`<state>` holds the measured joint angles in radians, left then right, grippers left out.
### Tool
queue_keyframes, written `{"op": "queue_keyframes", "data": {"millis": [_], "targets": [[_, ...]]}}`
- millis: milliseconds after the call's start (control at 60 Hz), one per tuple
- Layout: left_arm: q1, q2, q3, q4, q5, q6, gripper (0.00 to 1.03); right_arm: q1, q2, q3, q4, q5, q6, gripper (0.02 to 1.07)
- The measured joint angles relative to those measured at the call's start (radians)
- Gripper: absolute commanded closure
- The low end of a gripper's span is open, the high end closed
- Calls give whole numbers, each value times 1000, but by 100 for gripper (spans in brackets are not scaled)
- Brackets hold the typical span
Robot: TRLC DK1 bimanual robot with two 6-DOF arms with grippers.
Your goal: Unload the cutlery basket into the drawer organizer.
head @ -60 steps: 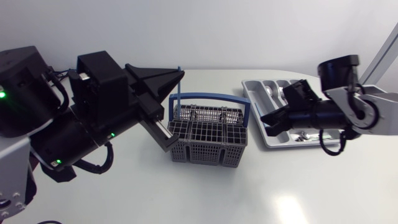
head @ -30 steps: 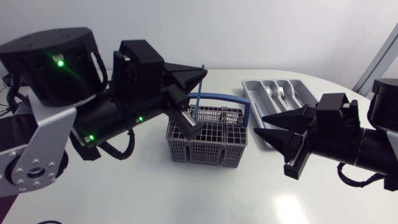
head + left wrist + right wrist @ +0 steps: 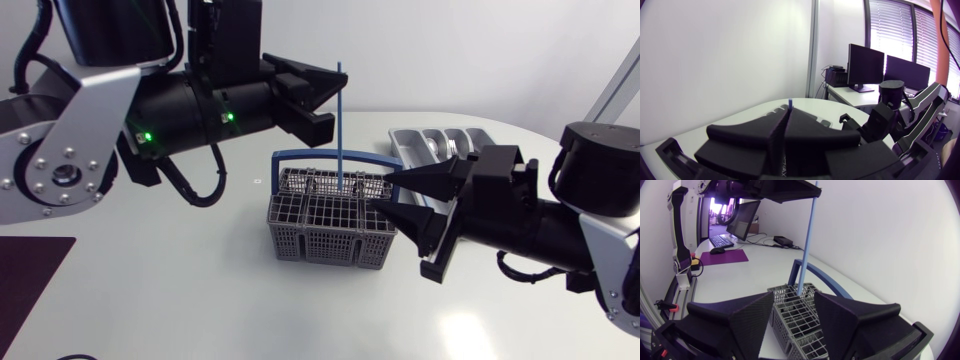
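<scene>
The grey cutlery basket [image 3: 333, 222] with its blue handle [image 3: 330, 157] stands mid-table. A long thin blue utensil [image 3: 339, 120] stands upright out of it, its lower end still inside. My left gripper [image 3: 330, 97] is shut on the utensil high above the basket; in the left wrist view only the blue tip [image 3: 789, 101] shows at the shut gripper [image 3: 787, 114]. My right gripper [image 3: 386, 195] hangs open beside the basket's right end, holding nothing. In the right wrist view the basket [image 3: 799, 316] and the utensil [image 3: 810, 240] lie ahead of the open gripper [image 3: 793, 299]. The silver organizer [image 3: 405, 143] sits behind it.
Some cutlery [image 3: 437, 146] lies in the organizer's compartments, partly hidden by my right arm. A dark purple mat [image 3: 28, 282] lies at the table's front left. Bare white tabletop lies in front of the basket.
My left gripper has risen and moved right, drawing the blue utensil up out of the basket. My right gripper has opened and swung from the organizer over to the basket's right end.
</scene>
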<state>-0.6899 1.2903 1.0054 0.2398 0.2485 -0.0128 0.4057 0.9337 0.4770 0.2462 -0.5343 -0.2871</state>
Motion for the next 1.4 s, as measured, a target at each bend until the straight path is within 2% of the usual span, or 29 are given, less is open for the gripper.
{"op": "queue_keyframes", "data": {"millis": [133,217,433,567,667,1017,1400], "targets": [[-1,11,2,-4,9,-23,86,5,53,24,35,6,46,48],[-5,19,2,-5,9,-34,86,6,91,59,50,6,78,54],[-13,27,3,-4,9,-40,86,24,177,134,80,6,130,54],[-13,30,7,-5,9,-40,86,40,220,156,89,6,141,62],[-13,33,13,-6,16,-41,86,47,240,164,95,6,150,63],[-12,33,17,-7,28,-45,86,58,253,183,99,10,157,96],[-11,33,17,-7,31,-44,85,65,253,184,96,18,176,101]]}}
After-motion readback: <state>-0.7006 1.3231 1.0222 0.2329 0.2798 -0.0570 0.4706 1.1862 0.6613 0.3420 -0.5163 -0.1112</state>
